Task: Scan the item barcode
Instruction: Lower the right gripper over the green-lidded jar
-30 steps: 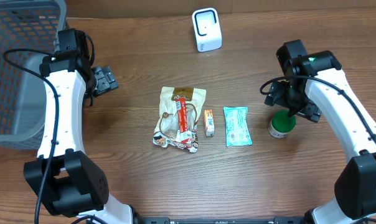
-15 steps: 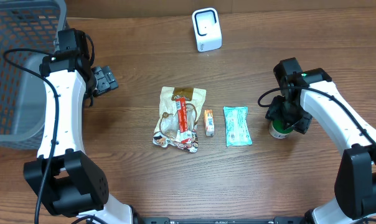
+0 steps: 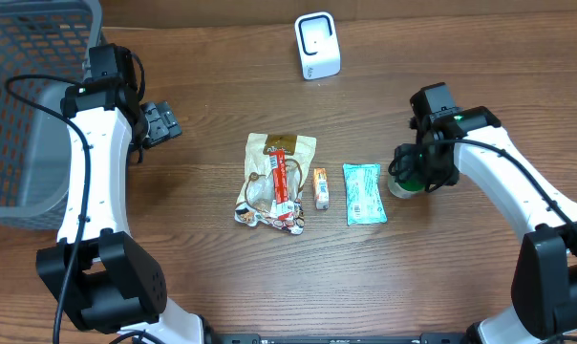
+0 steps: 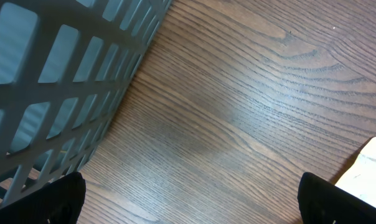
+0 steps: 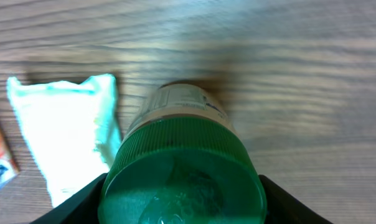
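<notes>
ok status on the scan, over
Left gripper open, empty. Right gripper shut on the bottle. Packet close beside it. Scanner at the far edge, not yet reached.

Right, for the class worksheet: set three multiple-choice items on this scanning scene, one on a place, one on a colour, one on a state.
1. Where does the white scanner stand?
A. past the snack bag, toward the far edge
B. at the near edge
C. in the right jaws

2. What colour is the cap of the jar?
A. red
B. green
C. white

3. How do the right jaws stand?
A. closed on the jar's cap
B. wide open over bare wood
C. out of every view

Key:
1 A, the overhead view shows it beyond the bag.
2 B, the right wrist view is filled by the green cap.
3 A, the dark fingers sit against both sides of the cap.
</notes>
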You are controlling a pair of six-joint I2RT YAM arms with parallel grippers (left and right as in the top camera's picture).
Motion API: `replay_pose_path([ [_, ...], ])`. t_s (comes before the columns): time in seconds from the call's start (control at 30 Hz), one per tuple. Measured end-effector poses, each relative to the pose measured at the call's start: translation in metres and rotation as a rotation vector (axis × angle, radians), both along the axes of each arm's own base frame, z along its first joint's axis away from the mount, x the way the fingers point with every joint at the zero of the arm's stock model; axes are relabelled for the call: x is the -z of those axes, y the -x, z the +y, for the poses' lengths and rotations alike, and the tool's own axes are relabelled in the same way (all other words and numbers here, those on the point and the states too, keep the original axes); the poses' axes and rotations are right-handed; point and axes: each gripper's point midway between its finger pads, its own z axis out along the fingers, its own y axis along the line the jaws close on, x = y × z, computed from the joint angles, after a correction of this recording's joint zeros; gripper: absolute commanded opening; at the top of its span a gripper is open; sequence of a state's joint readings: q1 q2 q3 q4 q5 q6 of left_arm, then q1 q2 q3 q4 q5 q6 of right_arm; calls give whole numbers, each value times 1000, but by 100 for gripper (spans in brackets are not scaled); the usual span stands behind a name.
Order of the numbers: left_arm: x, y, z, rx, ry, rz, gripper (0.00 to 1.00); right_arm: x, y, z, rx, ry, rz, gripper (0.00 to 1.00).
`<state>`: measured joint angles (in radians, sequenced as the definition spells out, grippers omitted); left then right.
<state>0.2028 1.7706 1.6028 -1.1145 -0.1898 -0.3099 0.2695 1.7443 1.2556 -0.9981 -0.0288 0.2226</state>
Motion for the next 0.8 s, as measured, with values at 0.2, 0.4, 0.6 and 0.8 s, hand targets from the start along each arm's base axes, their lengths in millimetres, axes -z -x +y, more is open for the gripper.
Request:
replay_pose_path([
  [0.2, 0, 0, 0, 0, 0, 0, 100, -1, -2, 7, -54, -15, -16, 72],
  [0.4, 0, 0, 0, 0, 0, 0, 100, 0, -2, 7, -68, -16, -15, 81],
  [0.6, 0, 0, 0, 0, 0, 0, 100, 0, -1, 1, -68, 22, -15, 88],
  [0.8, 0, 0, 0, 0, 0, 0, 100, 1, 4, -2, 27, 25, 13, 85],
])
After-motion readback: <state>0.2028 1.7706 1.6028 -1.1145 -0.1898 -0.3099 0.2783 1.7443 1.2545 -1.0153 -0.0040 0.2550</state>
